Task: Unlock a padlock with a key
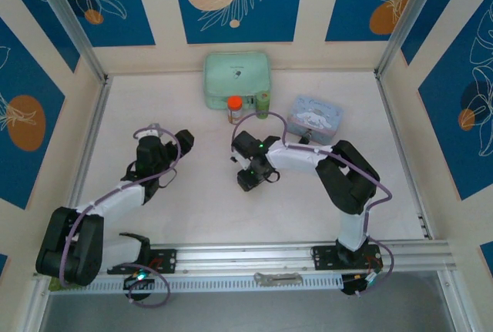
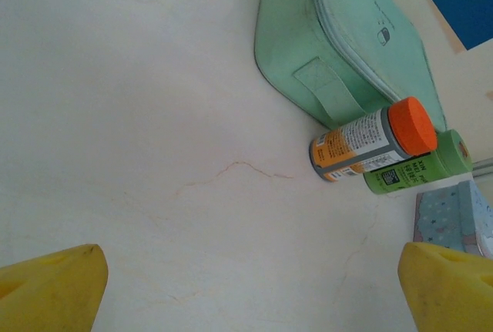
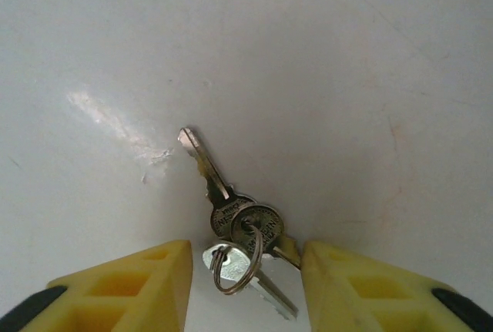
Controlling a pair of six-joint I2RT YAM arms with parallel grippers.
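- Right hand (image 3: 246,253) straddles the key (image 3: 206,169) — 3 on 1 ring (image 3: 235,264), flat on the surface (image 3: 370,70); fingers apart, not yet clamped.
- Best bet — pinch the round head, leaving the blade free.
- Left hand (image 2: 253,263) gapes wide, empty.

Lab robot cell; white tabletop (image 1: 200,216) boxed by blue patterned wall panels (image 1: 235,1); left arm (image 1: 115,197), right arm (image 1: 350,182) bolted to near aluminium rail (image 1: 254,253).

Table (image 1: 192,209): off-white, faint brown veins.
Walls (image 1: 239,1): blue panels, white leaf line-work, orange and peach discs.
Case (image 1: 236,79), 12 o'clock: mint green.
Bottle (image 2: 370,143): orange cap, white-orange label.
Second bottle (image 2: 416,169): green.
Tin (image 1: 314,119), 1 o'clock: pale blue, print possibly cartoon.
Key (image 3: 208,170): silvery.
Fingers (image 3: 139,286): yellow.
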